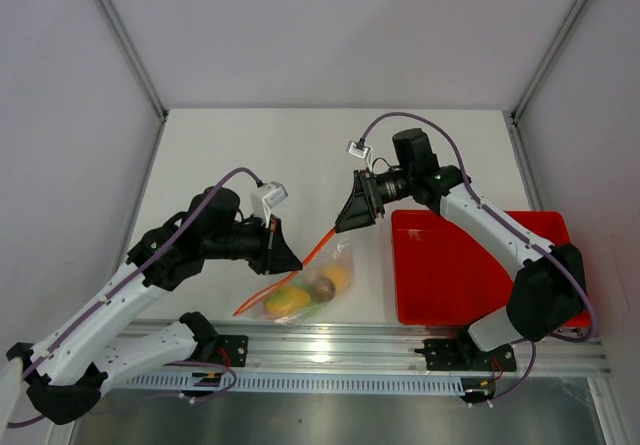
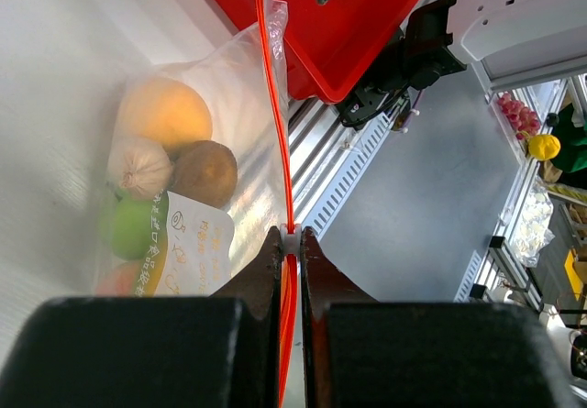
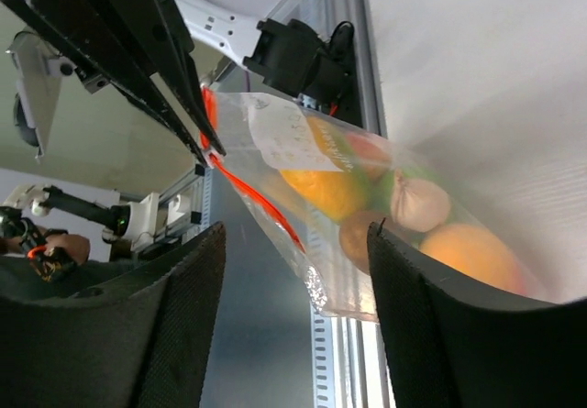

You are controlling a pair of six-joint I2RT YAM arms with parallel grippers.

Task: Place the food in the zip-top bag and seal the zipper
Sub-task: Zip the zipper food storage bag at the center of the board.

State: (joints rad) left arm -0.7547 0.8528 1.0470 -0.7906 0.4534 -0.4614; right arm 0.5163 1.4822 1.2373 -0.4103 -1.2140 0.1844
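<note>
The clear zip-top bag (image 1: 312, 285) lies near the table's front edge and holds the food: a yellow-green mango (image 1: 288, 301), a brown kiwi ball (image 1: 322, 288) and an orange (image 1: 339, 278). In the left wrist view the bag (image 2: 234, 69) shows an orange (image 2: 165, 110), a beige piece (image 2: 138, 166), the kiwi ball (image 2: 204, 172) and a green apple (image 2: 131, 226). My left gripper (image 2: 290, 237) is shut on the zipper (image 2: 274, 115), at its white slider. My right gripper (image 3: 295, 236) is open, with the bag's corner (image 3: 341, 293) hanging loose between its fingers, touching neither.
A red tray (image 1: 470, 270) sits to the right of the bag, under the right arm; its corner shows in the left wrist view (image 2: 362, 23). The aluminium rail (image 1: 380, 340) runs along the table's front edge just below the bag.
</note>
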